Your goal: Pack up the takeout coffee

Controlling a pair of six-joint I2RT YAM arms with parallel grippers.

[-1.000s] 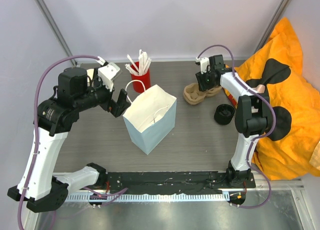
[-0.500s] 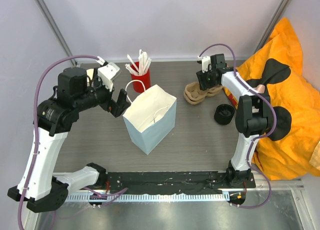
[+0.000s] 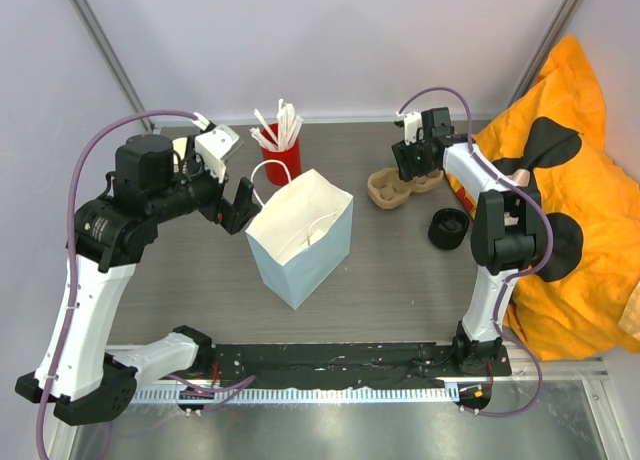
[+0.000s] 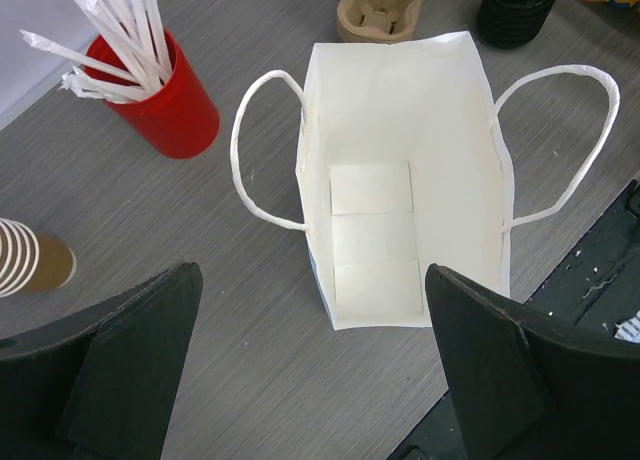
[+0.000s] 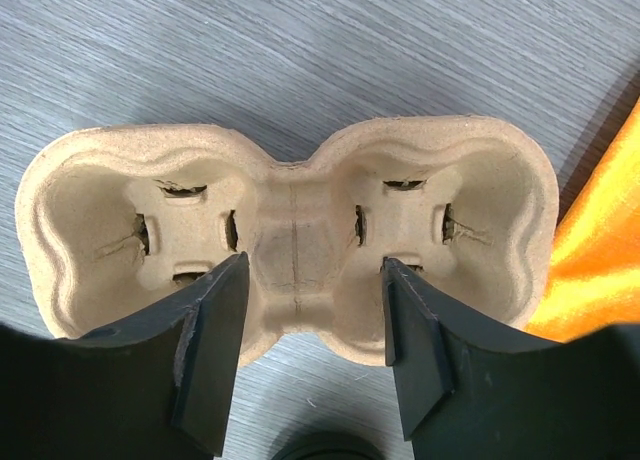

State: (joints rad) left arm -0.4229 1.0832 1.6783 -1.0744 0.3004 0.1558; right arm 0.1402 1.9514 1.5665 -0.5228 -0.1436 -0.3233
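Observation:
A stack of tan paper cups with white rims stands at the left edge of the left wrist view, beside the red cup. My left gripper (image 4: 311,270) (image 3: 240,205) hangs open above the table at the left side of the open white paper bag (image 4: 400,180) (image 3: 300,235), holding nothing. My right gripper (image 5: 314,260) (image 3: 410,165) is open, its fingers either side of the middle bridge of the moulded cardboard cup carrier (image 5: 290,230) (image 3: 400,187), which lies flat on the table.
A red cup of white wrapped sticks (image 3: 282,160) (image 4: 175,105) stands behind the bag. A black lid (image 3: 449,227) (image 4: 517,5) lies right of the bag. An orange and black cloth (image 3: 570,180) covers the table's right side.
My right gripper has widened and the cup carrier has settled flat on the table. The left arm and the bag have not moved.

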